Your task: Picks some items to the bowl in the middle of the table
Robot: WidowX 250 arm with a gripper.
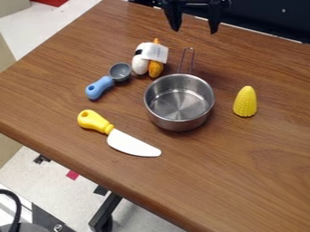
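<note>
At the top edge of the camera view my gripper hangs over the far side of the table, its two black fingers spread apart with nothing between them. A steel bowl with a wire handle, like a small pan, sits mid-table and looks empty inside. Behind it to the left lies a white and orange sushi-like toy with a paper tag. The blue-handled grey scoop rests left of the bowl. Yellow corn stands upright to the bowl's right. In front and to the left lies a knife with a yellow handle and white blade.
The brown wooden table has its front edge running diagonally from the left down to the bottom. A black table leg and the light floor show below that edge. Dark panelling stands behind the far edge.
</note>
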